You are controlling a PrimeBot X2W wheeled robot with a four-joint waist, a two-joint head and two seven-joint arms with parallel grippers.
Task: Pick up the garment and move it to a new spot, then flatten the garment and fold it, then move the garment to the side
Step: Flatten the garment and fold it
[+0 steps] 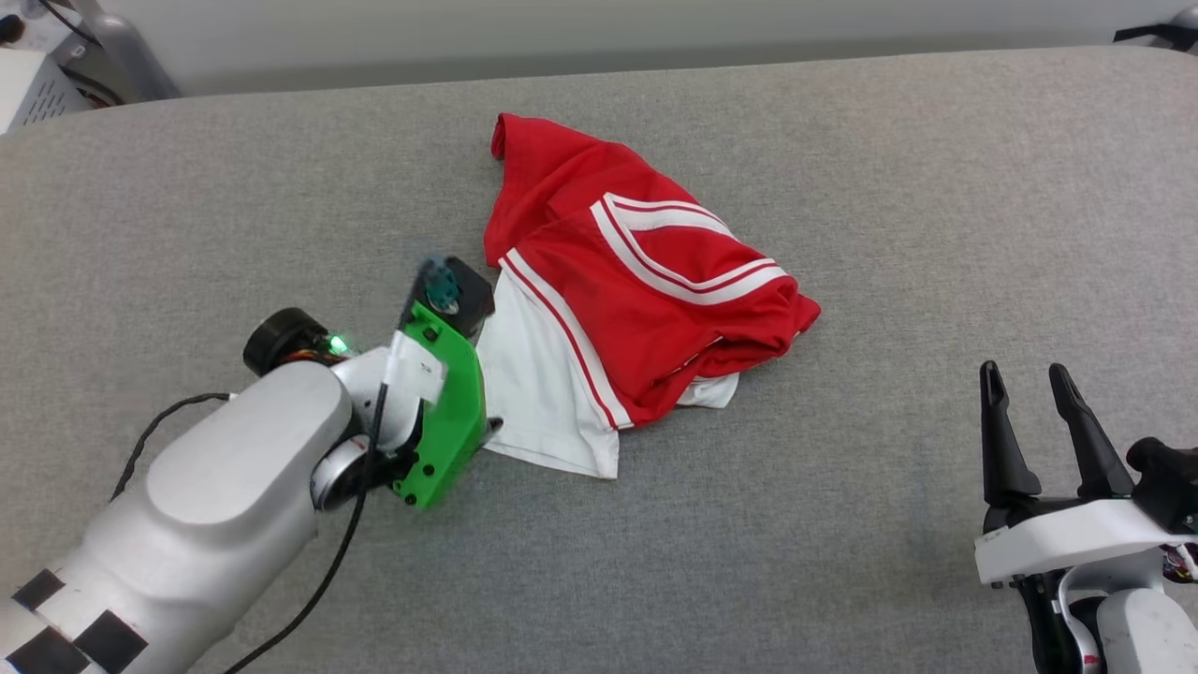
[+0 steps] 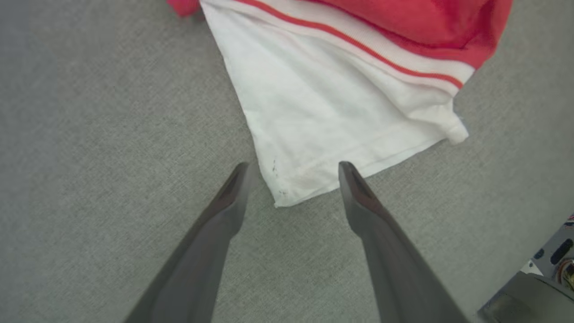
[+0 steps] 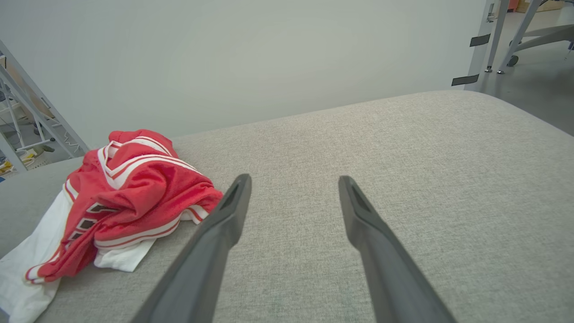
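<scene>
In the left wrist view, the left tool (image 2: 294,165) stands wide open and holds nothing. Its two dark fingers straddle the near corner of the white sleeve of the red jersey T-shirt (image 2: 341,89), which spreads toward 12 o'clock over the grey fabric-covered tabletop (image 2: 112,134). Whether the fingertips touch the cloth cannot be told.

In the right wrist view, the right tool (image 3: 294,178) is equally wide open and empty. The crumpled jersey lies at its 9 o'clock, apart from the fingers. Black, white-outlined lettering shows in the folds but is too creased to read.

In the head view, the jersey lies at the centre. The left arm's green wrist plate (image 1: 449,402) is at the jersey's 8 o'clock edge, and the right tool is well apart at 4 o'clock.
</scene>
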